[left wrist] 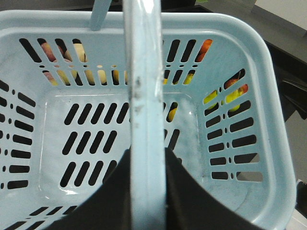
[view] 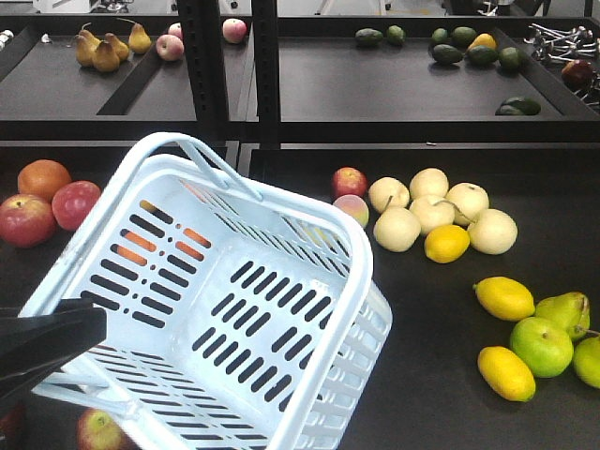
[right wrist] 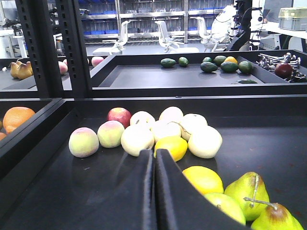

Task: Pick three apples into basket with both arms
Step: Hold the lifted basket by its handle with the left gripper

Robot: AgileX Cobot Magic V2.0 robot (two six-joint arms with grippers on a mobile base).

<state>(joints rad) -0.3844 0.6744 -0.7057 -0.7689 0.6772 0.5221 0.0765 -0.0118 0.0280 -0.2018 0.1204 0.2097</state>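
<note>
Left black gripper [left wrist: 146, 165] clamps the loop handle [left wrist: 144, 96] of the pale blue slotted plastic basket [view: 349, 309], tilting it empty beside dark red apples [view: 26, 220], presumably for loading, while right gripper [right wrist: 153, 163] is shut, empty.

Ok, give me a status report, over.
Left tool shut on basket, held tilted. Right tool shut, empty. Basket empty. Red apple beside it, nothing in the way.

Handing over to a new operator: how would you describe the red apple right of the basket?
On the lower black shelf, right of the basket, sits a cluster of pale round fruit. The apple lies at its left end, the only dark red piece there, beside a pink-green fruit.
</note>
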